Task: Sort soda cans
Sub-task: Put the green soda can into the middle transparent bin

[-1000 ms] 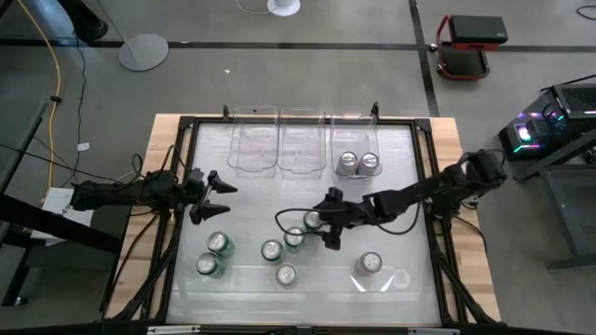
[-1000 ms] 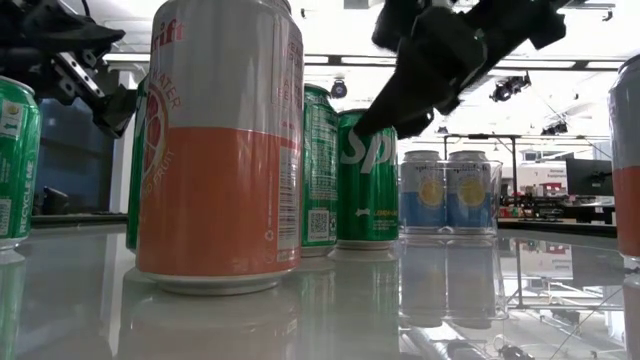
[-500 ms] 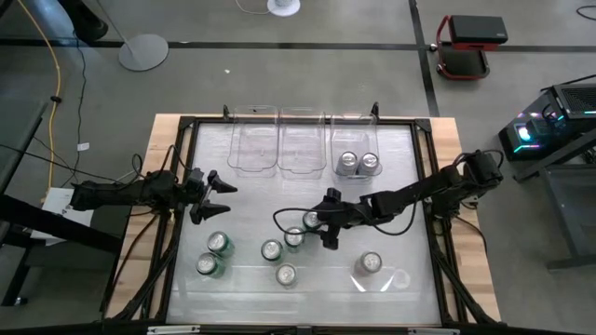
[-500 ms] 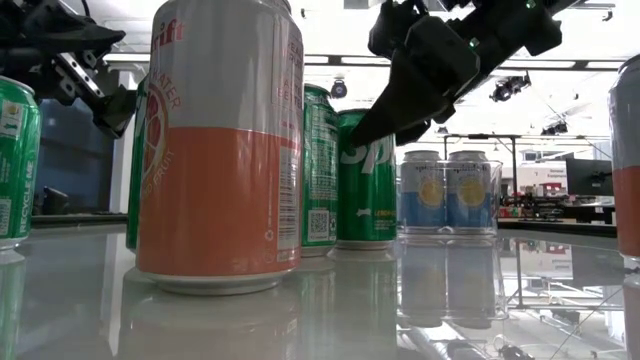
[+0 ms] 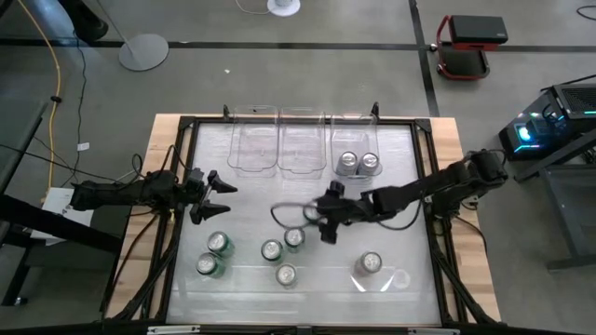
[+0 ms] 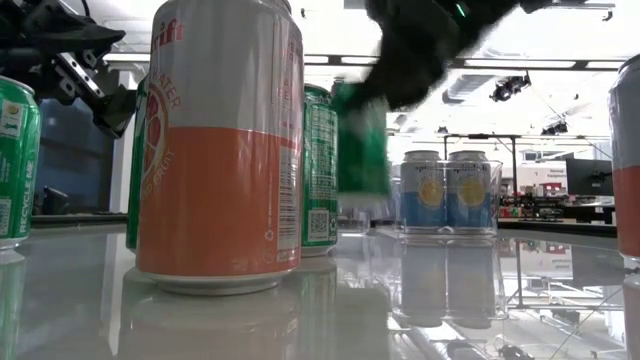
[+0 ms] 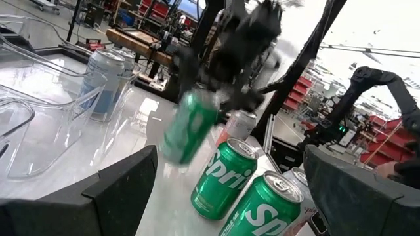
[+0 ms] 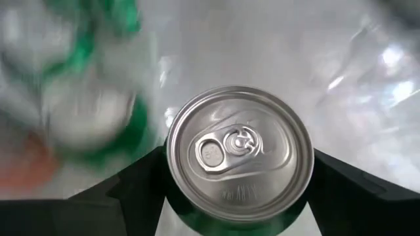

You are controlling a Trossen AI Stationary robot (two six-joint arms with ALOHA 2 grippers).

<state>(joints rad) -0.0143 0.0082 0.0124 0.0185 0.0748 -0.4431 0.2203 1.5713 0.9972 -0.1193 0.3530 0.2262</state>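
Observation:
My right gripper [image 5: 321, 214] is shut on a green soda can [image 6: 360, 140] and holds it above the table's middle. In the left wrist view that can [image 7: 187, 128] hangs about upright in the air. Several more green cans [image 5: 221, 244] stand on their bases on the near left of the table. An orange-and-silver can [image 5: 286, 274] and another silver-topped can [image 5: 371, 264] stand near the near edge. Two silver cans [image 5: 358, 163] stand in the right-hand clear bin. My left gripper [image 5: 212, 195] is open and hovers at the table's left, touching nothing. My right gripper pinches the green can's side wall just under its top rim [image 8: 239, 154], one finger [image 8: 131, 190] on each side of it. The fingers come in at a slant. The can is lifted clear of the table and about upright.
Three clear plastic bins [image 5: 301, 144] stand in a row along the far edge; the left and middle ones hold nothing. A black frame [image 5: 424, 140] rims the table. A bare stretch of table lies between the bins and the cans.
My right gripper has risen with the green can, which stood on the table beside the other green cans and now hangs clear of it. Gripper and can have shifted slightly toward the far edge, and the can has stayed about upright.

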